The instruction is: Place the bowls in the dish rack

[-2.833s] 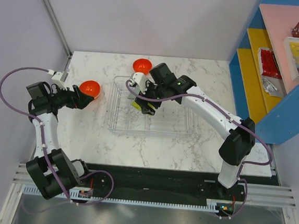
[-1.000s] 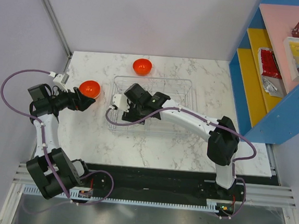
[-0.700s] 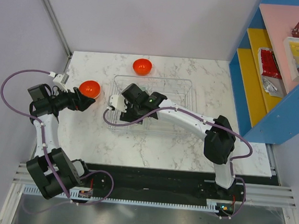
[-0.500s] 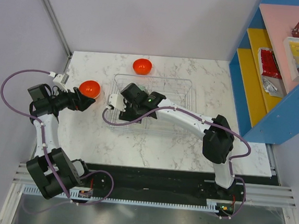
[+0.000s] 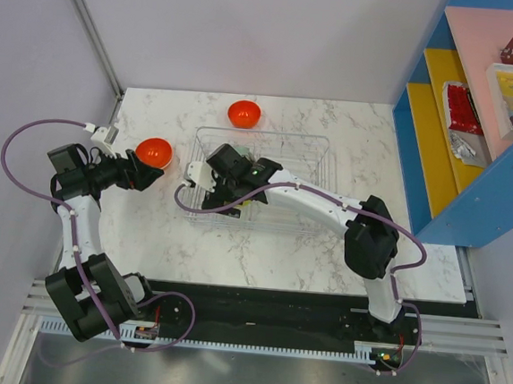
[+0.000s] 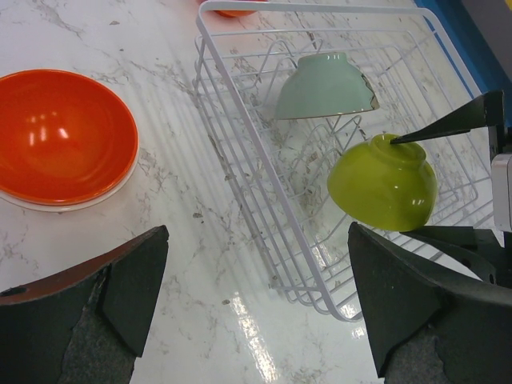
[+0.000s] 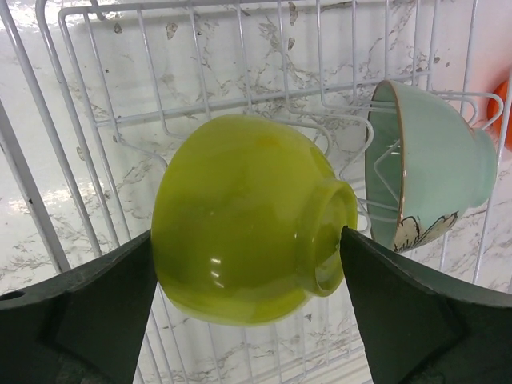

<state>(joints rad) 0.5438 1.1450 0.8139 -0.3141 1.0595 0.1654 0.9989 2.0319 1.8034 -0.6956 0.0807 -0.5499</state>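
A white wire rectangular dish rack (image 5: pixel 305 156) sits in the middle of the white marbled tabletop (image 5: pixel 369 139). Two bowls lie in its left part, both tipped on their sides among the wire dividers. A glossy lime-green ceramic bowl (image 6: pixel 382 182) is the nearer to the arms. Just beyond it is a pale mint-green ceramic bowl (image 6: pixel 324 86) with a flower print by its brown-edged rim. The two are close, but whether they touch cannot be told.

The right hand (image 7: pixel 246 236) reaches into the dish rack, open, with its dark fingers spread wide. One finger is by the lime-green bowl's rim and the other by its foot ring, and the bowl leans on the wires between them.

The left hand (image 6: pixel 256 232) hangs over the tabletop to the left of the dish rack, fingers wide apart with nothing between them. Near it a shiny orange round bowl (image 6: pixel 60 136) stands upright on the tabletop, outside the rack. A second orange bowl (image 5: pixel 244 113) stands upright near the rack's far left corner, also outside it.

A blue shelf unit (image 5: pixel 500 177) with yellow and pink boards stands at the tabletop's right side
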